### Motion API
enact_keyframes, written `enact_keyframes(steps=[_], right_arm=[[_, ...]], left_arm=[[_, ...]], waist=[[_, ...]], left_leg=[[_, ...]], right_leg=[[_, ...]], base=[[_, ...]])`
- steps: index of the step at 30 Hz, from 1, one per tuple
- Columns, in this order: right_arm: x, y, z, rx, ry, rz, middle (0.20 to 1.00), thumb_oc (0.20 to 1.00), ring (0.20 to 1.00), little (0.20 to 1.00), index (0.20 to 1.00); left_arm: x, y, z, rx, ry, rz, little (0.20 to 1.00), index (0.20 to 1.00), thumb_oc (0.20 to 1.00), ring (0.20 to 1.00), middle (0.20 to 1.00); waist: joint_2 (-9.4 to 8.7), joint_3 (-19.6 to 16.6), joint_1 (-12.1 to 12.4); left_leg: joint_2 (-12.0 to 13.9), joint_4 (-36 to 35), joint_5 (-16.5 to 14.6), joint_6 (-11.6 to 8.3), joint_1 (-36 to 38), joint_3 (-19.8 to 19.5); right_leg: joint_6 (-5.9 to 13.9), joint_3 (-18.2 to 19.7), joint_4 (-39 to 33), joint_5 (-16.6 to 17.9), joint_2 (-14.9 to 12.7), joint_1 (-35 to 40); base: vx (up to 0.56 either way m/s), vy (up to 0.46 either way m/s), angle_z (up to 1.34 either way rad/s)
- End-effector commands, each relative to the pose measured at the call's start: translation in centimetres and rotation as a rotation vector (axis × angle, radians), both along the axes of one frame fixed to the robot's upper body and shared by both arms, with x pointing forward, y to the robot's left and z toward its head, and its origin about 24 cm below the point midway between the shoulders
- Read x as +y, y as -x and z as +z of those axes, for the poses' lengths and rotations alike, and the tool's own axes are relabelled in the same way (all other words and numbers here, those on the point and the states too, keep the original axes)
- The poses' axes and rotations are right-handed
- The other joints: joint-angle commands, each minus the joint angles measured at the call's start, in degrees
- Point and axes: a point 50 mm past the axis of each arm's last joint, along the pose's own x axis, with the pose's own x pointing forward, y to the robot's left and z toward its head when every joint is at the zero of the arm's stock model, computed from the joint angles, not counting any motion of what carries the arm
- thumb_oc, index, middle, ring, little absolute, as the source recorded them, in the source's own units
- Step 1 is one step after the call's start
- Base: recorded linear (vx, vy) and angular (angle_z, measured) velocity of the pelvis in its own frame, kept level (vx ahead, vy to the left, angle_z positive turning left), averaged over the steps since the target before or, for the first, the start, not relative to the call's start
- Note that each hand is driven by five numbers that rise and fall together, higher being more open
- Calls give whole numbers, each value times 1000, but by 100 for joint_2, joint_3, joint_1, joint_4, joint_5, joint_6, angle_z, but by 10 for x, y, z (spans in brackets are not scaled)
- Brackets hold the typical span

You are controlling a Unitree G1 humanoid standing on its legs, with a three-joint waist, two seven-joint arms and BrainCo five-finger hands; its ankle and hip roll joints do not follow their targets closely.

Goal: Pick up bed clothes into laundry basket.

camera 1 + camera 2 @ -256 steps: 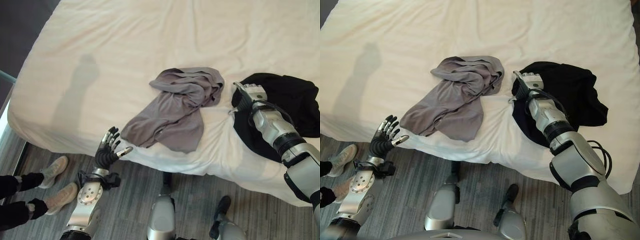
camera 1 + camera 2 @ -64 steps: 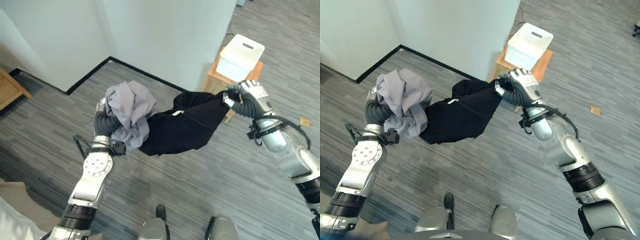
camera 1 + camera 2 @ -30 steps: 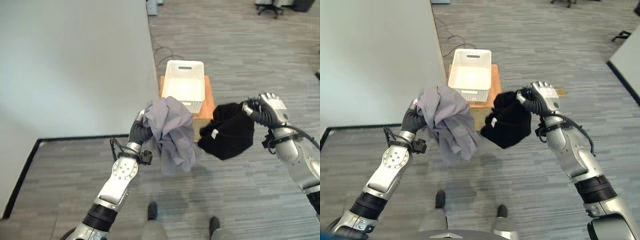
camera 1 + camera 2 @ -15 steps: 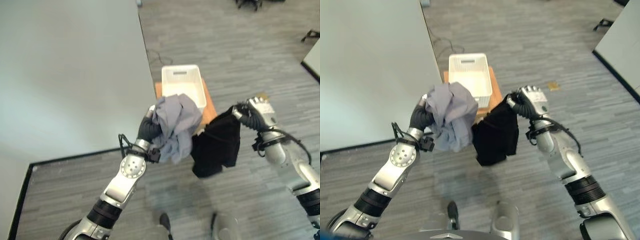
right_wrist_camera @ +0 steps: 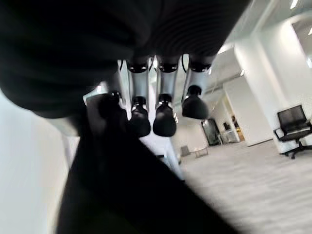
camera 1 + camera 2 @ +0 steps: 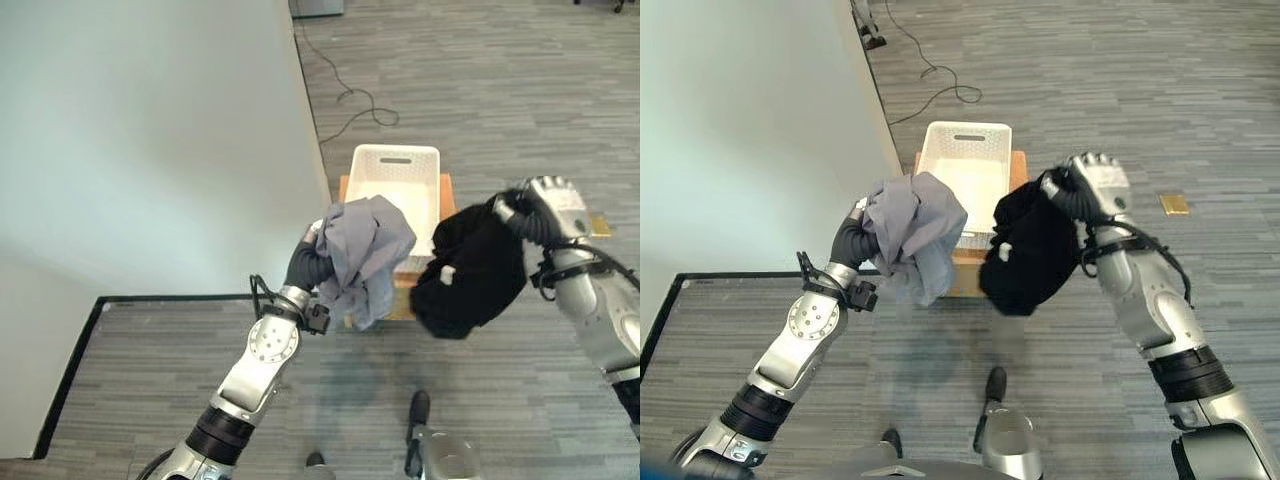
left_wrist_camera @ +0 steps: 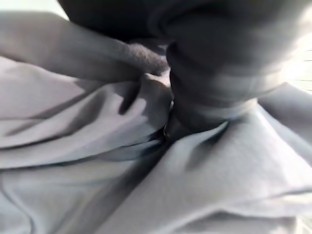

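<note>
- Grey plank floor [image 6: 520, 90] beside a pale wall: your white slotted plastic laundry basket [image 6: 392, 180] sits on a low wooden stand [image 6: 404, 298].
- Left hand [image 6: 303, 266] clutches the bunched grey cloth garment [image 6: 363, 255]; right hand [image 6: 1090, 190] grips the hanging black cloth garment [image 6: 1032, 250].
- Carrying step, seemingly; next, reach over the basket's near rim and release both.

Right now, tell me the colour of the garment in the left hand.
Grey garment, clearest in the right eye view.
</note>
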Motion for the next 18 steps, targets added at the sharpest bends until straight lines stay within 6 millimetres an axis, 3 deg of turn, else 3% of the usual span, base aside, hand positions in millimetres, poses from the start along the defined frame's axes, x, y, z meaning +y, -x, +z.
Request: enact_keyframes(steps=[1, 2, 3, 5, 8, 9, 11, 18], right_arm=[[27, 14, 60, -297, -1, 161, 200, 200, 200, 200, 200], [37, 13, 81, -368, 4, 200, 200, 200, 200, 200, 200], [40, 12, 90, -390, 18, 209, 200, 200, 200, 200, 200], [43, 12, 101, -422, 15, 227, 200, 200, 200, 200, 200], [43, 9, 120, -462, 80, 207, 200, 200, 200, 200, 200], [39, 4, 119, -445, 85, 182, 200, 200, 200, 200, 200], [28, 1, 118, -437, 95, 117, 200, 200, 200, 200, 200], [9, -9, 86, -323, 75, 8, 200, 200, 200, 200, 200]], left_arm=[[-4, 6, 38, -172, 105, -64, 200, 200, 200, 200, 200], [-6, 6, 37, -164, 122, -70, 200, 200, 200, 200, 200], [-5, 7, 36, -156, 128, -69, 200, 200, 200, 200, 200], [-4, 8, 30, -127, 137, -65, 200, 200, 200, 200, 200], [6, 12, 15, -69, 128, -29, 200, 200, 200, 200, 200], [6, 13, 12, -57, 128, -41, 200, 200, 200, 200, 200], [10, 17, 2, -11, 141, -28, 200, 200, 200, 200, 200], [21, 25, -15, 61, 150, 10, 200, 200, 200, 200, 200]], waist=[[-309, -314, 260], [-427, -178, 483], [-423, -176, 557], [-366, -245, 653], [-144, -444, 911], [-101, -509, 870], [-47, -624, 840], [6, -790, 865]], left_leg=[[-342, 1321, -633, 16, -456, -72], [-281, 1984, -545, -6, -1002, -8], [-109, 1656, -547, 33, -1062, 95], [19, 727, -631, 153, -958, 219], [-192, -1132, -111, 258, -759, 23], [-147, -1557, -26, 263, -513, 201], [-112, -1636, 73, 269, -335, 263], [-90, -1657, -86, 219, -78, 459]], right_leg=[[574, -146, -61, -598, -535, 187], [466, -161, -61, -735, -558, 344], [483, -206, -61, -802, -550, 396], [553, -241, -61, -876, -511, 471], [672, -150, -61, -1045, -306, 608], [686, -172, -61, -1081, -285, 644], [623, -235, -61, -1135, -235, 712], [623, -323, -61, -1118, -305, 887]], base=[[76, -245, 2], [77, -124, -3], [155, -110, -6], [215, 68, 3], [239, 99, 11], [153, 35, -21], [144, 15, -15], [74, 15, 3]])
